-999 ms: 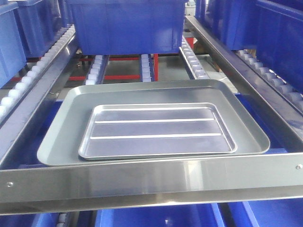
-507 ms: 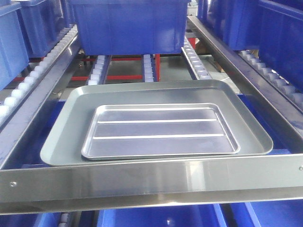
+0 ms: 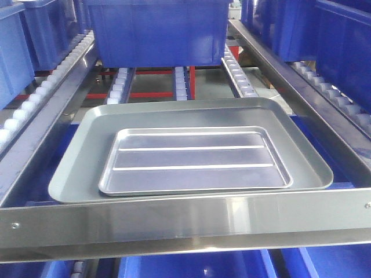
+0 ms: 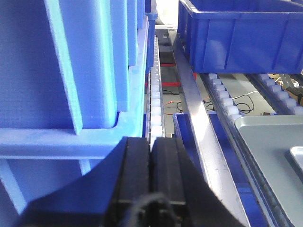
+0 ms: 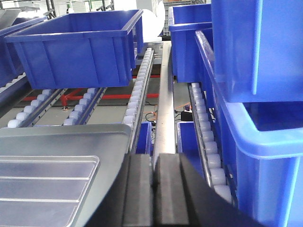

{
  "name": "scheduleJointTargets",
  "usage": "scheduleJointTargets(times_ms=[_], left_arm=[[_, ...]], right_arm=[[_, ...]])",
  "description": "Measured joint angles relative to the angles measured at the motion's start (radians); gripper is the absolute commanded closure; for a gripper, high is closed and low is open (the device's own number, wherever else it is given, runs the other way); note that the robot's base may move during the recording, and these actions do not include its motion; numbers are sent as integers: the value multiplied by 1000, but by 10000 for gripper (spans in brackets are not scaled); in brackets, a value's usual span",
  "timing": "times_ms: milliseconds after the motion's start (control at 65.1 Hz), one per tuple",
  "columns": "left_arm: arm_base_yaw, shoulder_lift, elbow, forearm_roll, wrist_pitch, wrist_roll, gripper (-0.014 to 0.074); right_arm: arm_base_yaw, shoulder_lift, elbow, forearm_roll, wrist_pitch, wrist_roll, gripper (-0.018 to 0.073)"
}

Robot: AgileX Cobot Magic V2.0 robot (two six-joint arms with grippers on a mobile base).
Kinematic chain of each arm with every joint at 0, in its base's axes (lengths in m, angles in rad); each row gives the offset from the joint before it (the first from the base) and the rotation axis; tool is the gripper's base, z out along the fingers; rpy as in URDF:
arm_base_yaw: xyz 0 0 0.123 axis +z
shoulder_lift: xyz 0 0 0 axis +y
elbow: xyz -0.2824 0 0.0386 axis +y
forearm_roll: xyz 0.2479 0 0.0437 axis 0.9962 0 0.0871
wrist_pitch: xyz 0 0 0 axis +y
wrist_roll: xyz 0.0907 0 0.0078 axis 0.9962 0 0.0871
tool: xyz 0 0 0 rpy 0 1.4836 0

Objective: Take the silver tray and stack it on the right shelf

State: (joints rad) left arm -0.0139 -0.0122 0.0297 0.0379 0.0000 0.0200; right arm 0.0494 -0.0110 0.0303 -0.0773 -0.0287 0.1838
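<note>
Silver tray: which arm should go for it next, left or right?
Right, probably. In the right wrist view the silver tray lies just beside the shut right gripper. The left gripper, also shut, sits by the blue bins, with only the tray's corner visible at the frame edge. Either must open first.

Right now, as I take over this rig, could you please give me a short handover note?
Left gripper: shut, holding nothing, beside the blue bins on the left lane.
Right gripper: shut, holding nothing, just off the big tray's right edge.
The silver tray lies flat inside the larger grey tray, behind the shelf's steel front bar, on the roller rails. A blue bin sits further back on the same lane.
Done: nothing visible; the tray is not gripped.
Left: open a gripper, take the silver tray by its rim, lift it out, stack it on the right shelf.
</note>
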Motion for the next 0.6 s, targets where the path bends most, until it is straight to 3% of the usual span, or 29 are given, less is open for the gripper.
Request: scheduleJointTargets(times_ms=[123, 246, 599], left_arm=[[0, 0, 0, 0, 0, -2, 697], [0, 0, 0, -83, -6, -2, 697], [0, 0, 0, -55, -14, -2, 697]], right_arm=[[0, 0, 0, 0, 0, 0, 505], [0, 0, 0, 0, 0, 0, 505], [0, 0, 0, 0, 0, 0, 505]])
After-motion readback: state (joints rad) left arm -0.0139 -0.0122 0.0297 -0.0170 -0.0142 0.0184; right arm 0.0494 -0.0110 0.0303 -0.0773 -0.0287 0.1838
